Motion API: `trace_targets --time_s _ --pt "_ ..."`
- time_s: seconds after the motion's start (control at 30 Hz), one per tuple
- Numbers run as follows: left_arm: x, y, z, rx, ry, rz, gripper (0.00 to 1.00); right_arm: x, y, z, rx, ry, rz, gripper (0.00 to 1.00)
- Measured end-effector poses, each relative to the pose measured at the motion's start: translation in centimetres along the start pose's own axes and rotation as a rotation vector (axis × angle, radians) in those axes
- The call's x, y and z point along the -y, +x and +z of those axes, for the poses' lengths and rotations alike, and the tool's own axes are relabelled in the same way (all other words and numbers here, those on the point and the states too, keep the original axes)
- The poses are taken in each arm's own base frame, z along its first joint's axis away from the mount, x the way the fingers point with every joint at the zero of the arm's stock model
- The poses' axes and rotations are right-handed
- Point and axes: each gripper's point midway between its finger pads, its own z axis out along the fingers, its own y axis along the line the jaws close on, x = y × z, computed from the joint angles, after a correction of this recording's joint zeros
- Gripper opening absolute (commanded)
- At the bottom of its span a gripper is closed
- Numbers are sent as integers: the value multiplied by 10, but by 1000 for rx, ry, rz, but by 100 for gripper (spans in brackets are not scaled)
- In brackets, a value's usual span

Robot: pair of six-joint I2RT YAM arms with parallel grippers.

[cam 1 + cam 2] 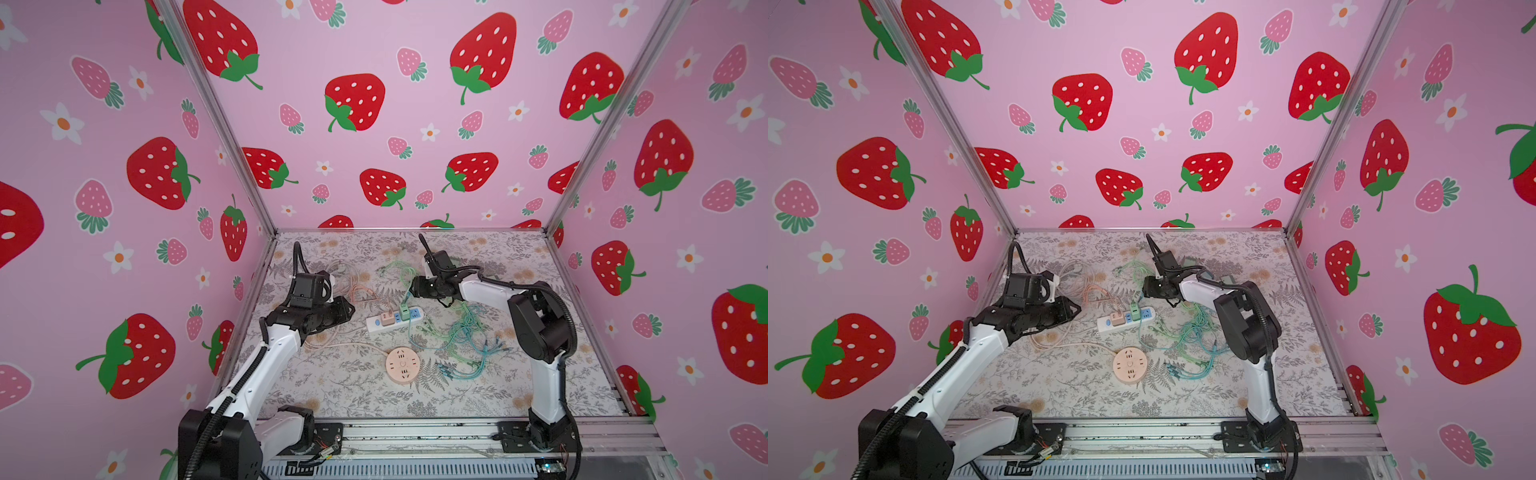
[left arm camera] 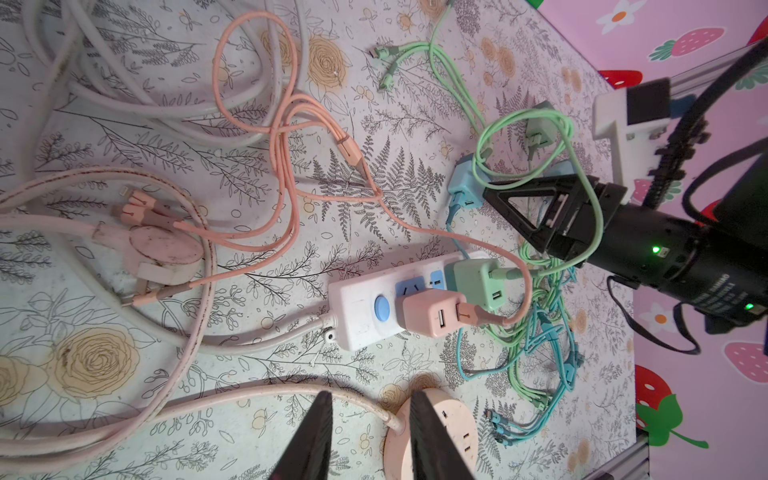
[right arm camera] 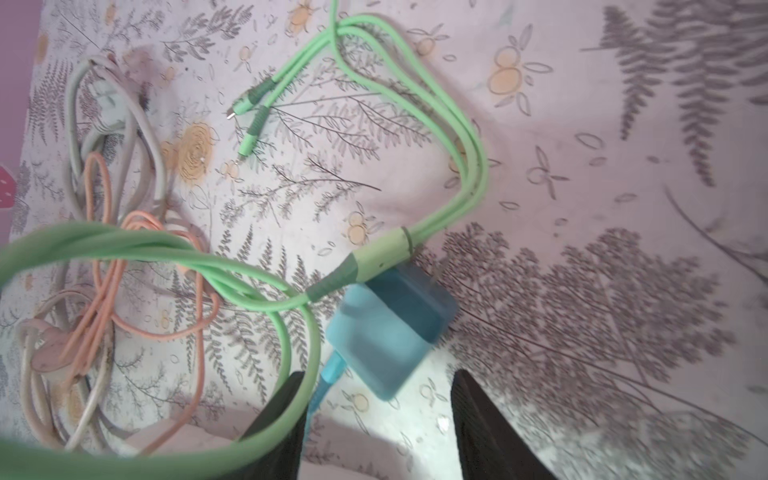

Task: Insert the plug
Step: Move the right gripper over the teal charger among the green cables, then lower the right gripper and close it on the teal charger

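The white power strip (image 1: 376, 325) (image 1: 1106, 325) (image 2: 357, 307) lies mid-table with a pink plug (image 2: 432, 313) and a green plug (image 2: 478, 282) seated in it. A blue plug (image 3: 386, 332) (image 2: 463, 187) with a blue cable (image 3: 332, 370) lies on the table behind the strip. My right gripper (image 3: 379, 376) (image 1: 411, 286) is open, and the plug's near corner sits just between its fingertips without touching them. A green cable (image 3: 457, 137) drapes over one finger (image 3: 282, 415). My left gripper (image 2: 371, 399) (image 1: 351, 309) hangs open and empty, left of the strip.
A round pink socket (image 1: 402, 365) (image 2: 453, 436) lies in front of the strip. Pink cables (image 2: 286, 137) and white cords (image 2: 124, 95) coil at the left. Green and blue cables (image 1: 461, 332) tangle at the right. Another grey-green plug (image 2: 540, 133) lies farther back.
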Motion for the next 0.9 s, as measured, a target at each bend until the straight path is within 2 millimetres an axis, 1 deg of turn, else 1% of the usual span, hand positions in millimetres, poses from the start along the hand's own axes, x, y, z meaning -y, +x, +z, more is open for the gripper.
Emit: trace_targets --time_s 0.07,0.23,0.47,0.63,0.73,0.9 --pt "-1 -1 -1 3 -1 2 35 -3 -5 8 5 -1 1 58" --pt "-2 -4 -4 19 -2 3 35 4 -13 23 8 44 10 58" --pt "-2 -6 -7 30 -1 1 35 12 -24 33 14 130 -14 59" --pt "-3 -6 -7 31 -1 -1 34 10 -23 34 2 191 -61 59" --pt "-3 -7 -7 32 -2 -2 34 7 -19 32 -10 227 -96 58" --pt "-4 -7 -8 33 -2 -4 34 10 -13 30 -18 275 -142 58"
